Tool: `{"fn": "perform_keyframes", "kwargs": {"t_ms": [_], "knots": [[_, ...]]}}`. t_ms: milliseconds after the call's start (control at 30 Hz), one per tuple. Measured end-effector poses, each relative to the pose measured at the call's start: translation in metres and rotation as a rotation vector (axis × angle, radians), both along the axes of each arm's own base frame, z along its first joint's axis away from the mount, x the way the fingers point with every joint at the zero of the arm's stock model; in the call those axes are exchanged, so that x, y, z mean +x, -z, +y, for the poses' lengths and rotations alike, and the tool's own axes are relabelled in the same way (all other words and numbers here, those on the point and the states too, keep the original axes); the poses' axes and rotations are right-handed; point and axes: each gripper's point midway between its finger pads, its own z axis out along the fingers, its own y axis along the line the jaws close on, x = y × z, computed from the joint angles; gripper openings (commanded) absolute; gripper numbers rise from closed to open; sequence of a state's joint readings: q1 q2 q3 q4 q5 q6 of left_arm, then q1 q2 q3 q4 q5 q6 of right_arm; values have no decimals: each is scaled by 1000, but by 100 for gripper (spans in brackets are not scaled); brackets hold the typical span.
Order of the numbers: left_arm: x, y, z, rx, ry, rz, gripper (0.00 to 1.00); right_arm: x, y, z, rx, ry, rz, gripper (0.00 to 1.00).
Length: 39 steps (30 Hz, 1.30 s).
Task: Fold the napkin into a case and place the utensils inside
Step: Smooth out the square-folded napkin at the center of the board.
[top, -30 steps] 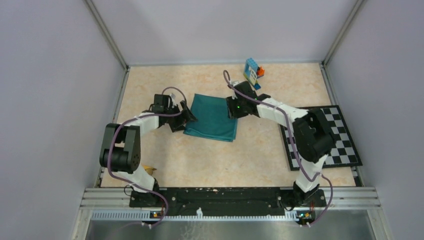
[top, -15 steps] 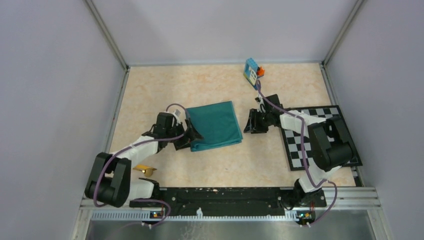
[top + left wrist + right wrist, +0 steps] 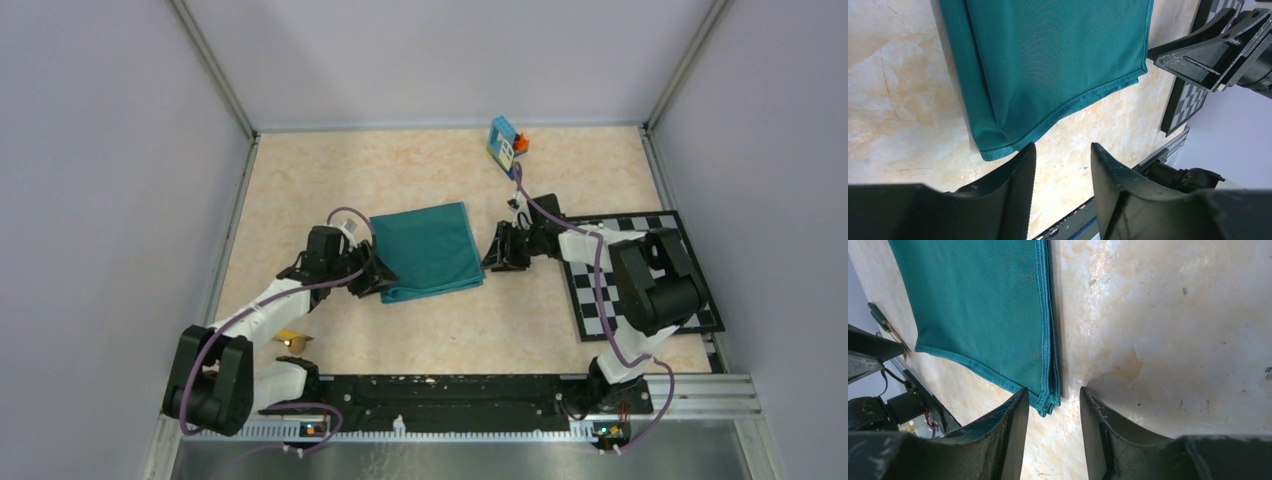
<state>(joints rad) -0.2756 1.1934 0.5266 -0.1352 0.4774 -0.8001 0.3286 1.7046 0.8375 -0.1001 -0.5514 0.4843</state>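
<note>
The teal-green napkin lies folded flat in several layers on the table, a rough rectangle; it fills the top of the left wrist view and the right wrist view. My left gripper is open and empty at the napkin's near left corner. My right gripper is open and empty just right of the napkin's near right corner. A golden-yellow utensil lies by the left arm's base; a thin dark green and gold piece also shows in the right wrist view.
A black-and-white checkerboard mat lies at the right under the right arm. Blue-orange toy blocks stand at the back. Grey walls close in the table on three sides. A metal rail runs along the near edge.
The napkin has shifted toward the near side and turned slightly. My right gripper has come off it and moved right. My left arm has drawn back to the near left corner.
</note>
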Motion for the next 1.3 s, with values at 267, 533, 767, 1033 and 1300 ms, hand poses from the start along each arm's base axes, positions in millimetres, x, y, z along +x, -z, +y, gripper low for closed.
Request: {"fn": "perform_keyframes", "kwargs": {"t_ms": [267,533,767,1033,1300], "knots": [[-4,9,2,10,-11,29,51,0,1,2,8,-7,-1,41],[-15,24,6,22,-22,61,43,1,1,3,15,-11,-2,40],[-11,28,6,21,-24,57,38,2,1,4,21,-15,-7,40],[-10,37,6,30,-24,77,35,2,1,5,22,-17,-8,40],[-9,36,6,33,-15,64,15,3,1,7,33,-20,-12,41]]}}
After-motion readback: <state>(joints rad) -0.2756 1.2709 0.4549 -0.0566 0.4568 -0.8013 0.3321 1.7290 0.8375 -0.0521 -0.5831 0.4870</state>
